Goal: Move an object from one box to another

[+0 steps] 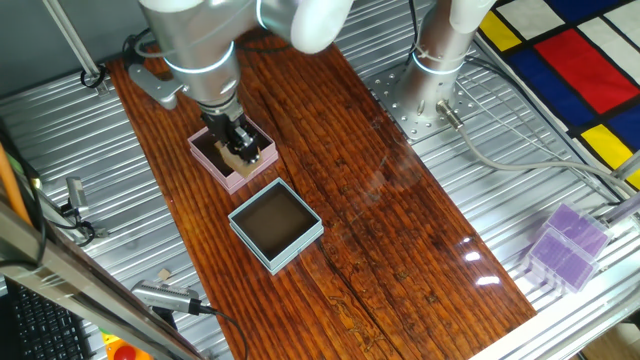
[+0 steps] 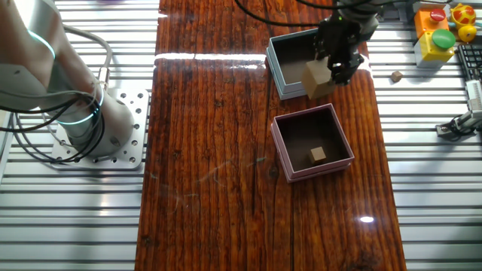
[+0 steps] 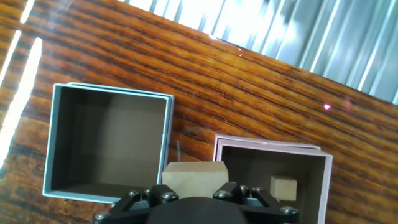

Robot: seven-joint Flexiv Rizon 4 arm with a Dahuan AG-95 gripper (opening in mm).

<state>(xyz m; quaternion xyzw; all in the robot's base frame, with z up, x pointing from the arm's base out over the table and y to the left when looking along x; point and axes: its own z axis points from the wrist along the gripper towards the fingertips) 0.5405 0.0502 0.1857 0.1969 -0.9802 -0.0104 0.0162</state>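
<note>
My gripper is shut on a light wooden block and holds it in the air. In the hand view the block hangs over the gap between the two boxes, just ahead of the gripper. The pink box has a dark inside and holds a small wooden cube, also seen in the hand view. The light blue box shows nothing inside. In one fixed view the gripper hangs over the pink box, with the blue box nearer the front.
The boxes stand on a dark wooden board set in a ribbed metal table. The arm's base is bolted at the left. A clear purple case, a hand tool and a coloured button box lie off the board.
</note>
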